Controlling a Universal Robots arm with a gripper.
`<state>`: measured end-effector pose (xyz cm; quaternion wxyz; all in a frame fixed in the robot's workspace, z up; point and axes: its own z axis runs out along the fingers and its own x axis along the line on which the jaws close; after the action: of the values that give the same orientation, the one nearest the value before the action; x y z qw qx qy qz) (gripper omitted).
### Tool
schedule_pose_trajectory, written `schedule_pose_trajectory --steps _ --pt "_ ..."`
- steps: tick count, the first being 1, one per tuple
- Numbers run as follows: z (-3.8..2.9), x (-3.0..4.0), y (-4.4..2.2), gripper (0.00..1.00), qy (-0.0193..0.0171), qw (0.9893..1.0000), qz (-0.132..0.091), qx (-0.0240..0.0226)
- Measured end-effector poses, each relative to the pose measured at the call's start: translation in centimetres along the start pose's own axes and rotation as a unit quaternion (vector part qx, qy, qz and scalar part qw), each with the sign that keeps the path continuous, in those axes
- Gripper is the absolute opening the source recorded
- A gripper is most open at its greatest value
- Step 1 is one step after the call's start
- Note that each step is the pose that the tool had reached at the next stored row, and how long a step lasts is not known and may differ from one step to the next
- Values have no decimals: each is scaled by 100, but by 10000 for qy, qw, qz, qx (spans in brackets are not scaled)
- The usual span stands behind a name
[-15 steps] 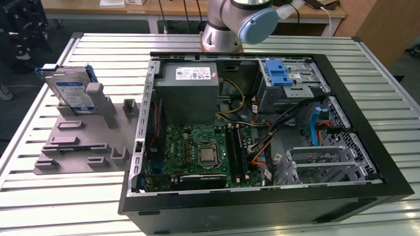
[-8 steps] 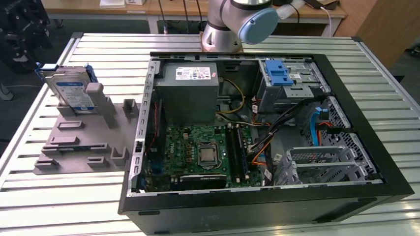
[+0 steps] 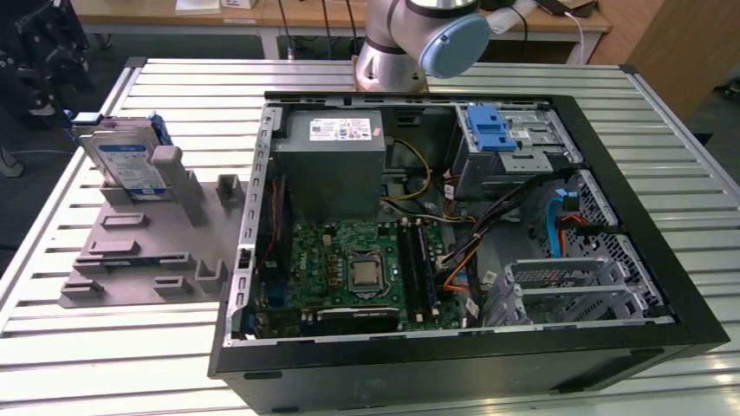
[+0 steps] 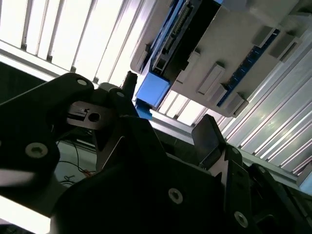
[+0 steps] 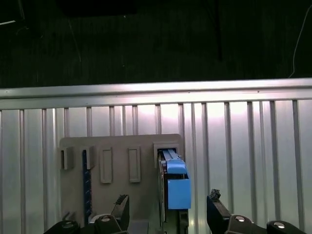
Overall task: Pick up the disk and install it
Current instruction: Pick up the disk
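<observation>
- What is laid out on the slatted metal table (image 3: 104,373)?
- An open computer case (image 3: 647,260) is set flat toward the exterior view's right. A grey holder plate (image 3: 139,251) is placed just beside it, on the exterior view's left.
- Where is the disk found?
- The disk (image 3: 125,160) is stood upright on its edge in a slot at the far end of that plate. Its blue-and-white label is turned toward the near side. It is not yet installed in the case.
- How is the arm posed?
- The arm (image 3: 399,52) is mounted at the far edge of the table, behind the case. Its wrist is pointed down at the plate, so in the first wrist view the disk is seen edge-on from above.
- And the gripper?
- The gripper (image 5: 168,204) is held over the disk with its fingers (image 5: 122,207) spread wide, one to either side of the blue frame. Nothing is gripped, and no contact with the disk is seen.
</observation>
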<state>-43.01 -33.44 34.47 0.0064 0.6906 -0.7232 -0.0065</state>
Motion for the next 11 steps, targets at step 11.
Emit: schedule_pose_trajectory --steps 11 --pt "138 -6 8 73 1 9999 -144 7"
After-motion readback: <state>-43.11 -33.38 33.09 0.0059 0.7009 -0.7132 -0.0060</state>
